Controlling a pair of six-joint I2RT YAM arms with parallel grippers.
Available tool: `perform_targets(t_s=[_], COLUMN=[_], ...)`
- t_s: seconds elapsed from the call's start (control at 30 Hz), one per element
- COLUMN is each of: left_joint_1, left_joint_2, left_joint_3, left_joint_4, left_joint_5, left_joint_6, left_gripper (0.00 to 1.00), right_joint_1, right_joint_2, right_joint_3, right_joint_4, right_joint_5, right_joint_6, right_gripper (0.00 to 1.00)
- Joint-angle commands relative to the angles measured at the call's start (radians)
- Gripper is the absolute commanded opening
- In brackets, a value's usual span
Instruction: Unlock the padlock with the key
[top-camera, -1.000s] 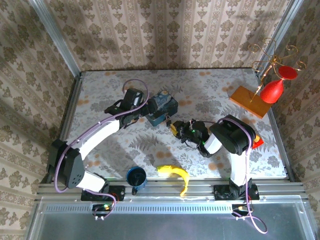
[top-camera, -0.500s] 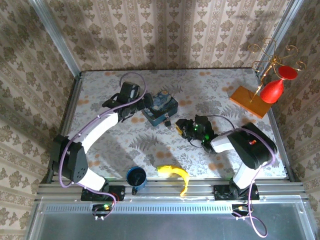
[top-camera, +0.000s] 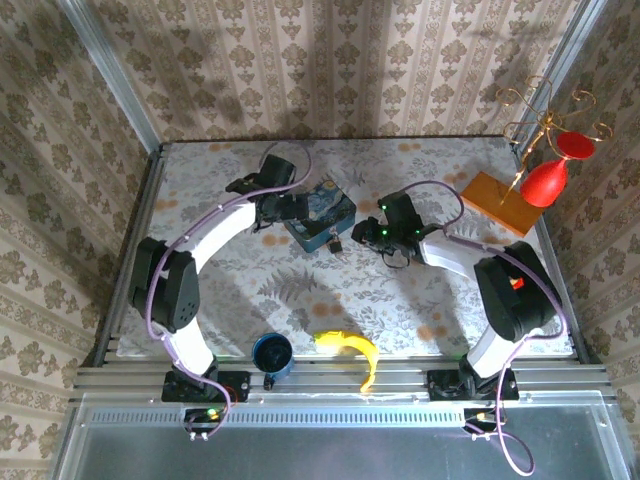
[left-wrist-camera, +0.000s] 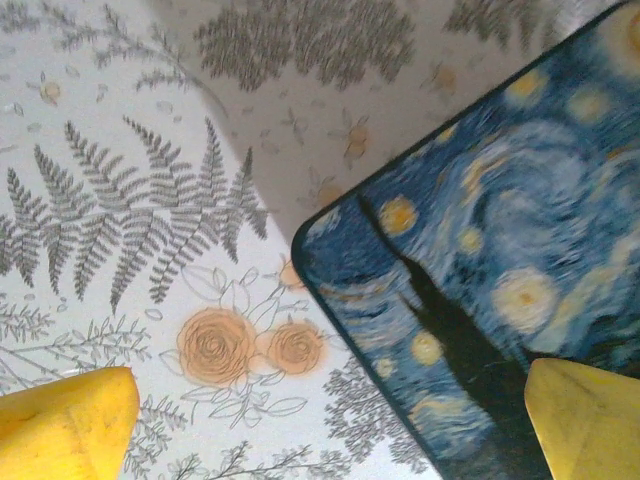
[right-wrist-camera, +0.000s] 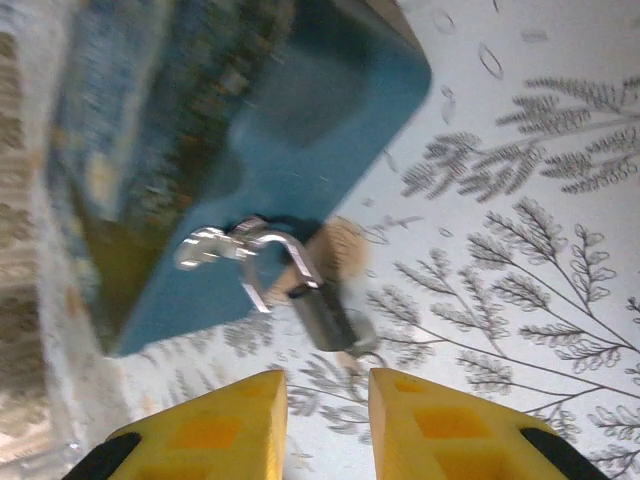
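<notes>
The padlock (right-wrist-camera: 326, 312) is a small dark metal lump lying on the floral table, its silver shackle (right-wrist-camera: 272, 262) hooked through the hasp of the blue night-sky tin (right-wrist-camera: 250, 150). A thin ring-like bit (right-wrist-camera: 368, 343) sits at its lower end; blur hides whether it is the key. My right gripper (right-wrist-camera: 328, 425) is open just short of the padlock, nothing between its yellow fingers. From above, the padlock (top-camera: 337, 243) lies between the tin (top-camera: 325, 208) and the right gripper (top-camera: 362, 236). My left gripper (left-wrist-camera: 325, 430) is wide open, straddling the tin's corner (left-wrist-camera: 480, 260).
A banana (top-camera: 350, 348) and a blue mug (top-camera: 272, 353) lie near the front edge. A wooden board (top-camera: 498, 202) with a wire stand and red glass (top-camera: 545, 180) stands at the back right. A small red object (top-camera: 516, 284) lies under the right arm.
The right arm has stretched out and swung toward the back, its gripper staying by the padlock. The left gripper has come down lower by the tin.
</notes>
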Motion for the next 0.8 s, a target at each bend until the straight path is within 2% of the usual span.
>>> perform_targets(t_s=[0.0, 0.17, 0.77], left_joint_1=[-0.012, -0.011, 0.014], left_joint_2=[0.024, 0.048, 0.096], left_joint_3=[0.026, 0.008, -0.033], left_joint_4=[-0.066, -0.067, -0.053], left_joint_5=[-0.042, -0.045, -0.03], left_joint_6=[0.034, 0.031, 0.007], left_gripper=[1.0, 1.0, 1.0], right_joint_1=[0.001, 0.008, 0.034], right_joint_2=[0.054, 0.106, 0.237], right_joint_3=[0.034, 0.046, 0.162], right_joint_4=[-0.042, 0.024, 0.034], right_joint_5=[-0.057, -0.106, -0.14], right_joint_6=[-0.066, -0.052, -0.056], right_gripper=[0.26, 0.27, 0.28])
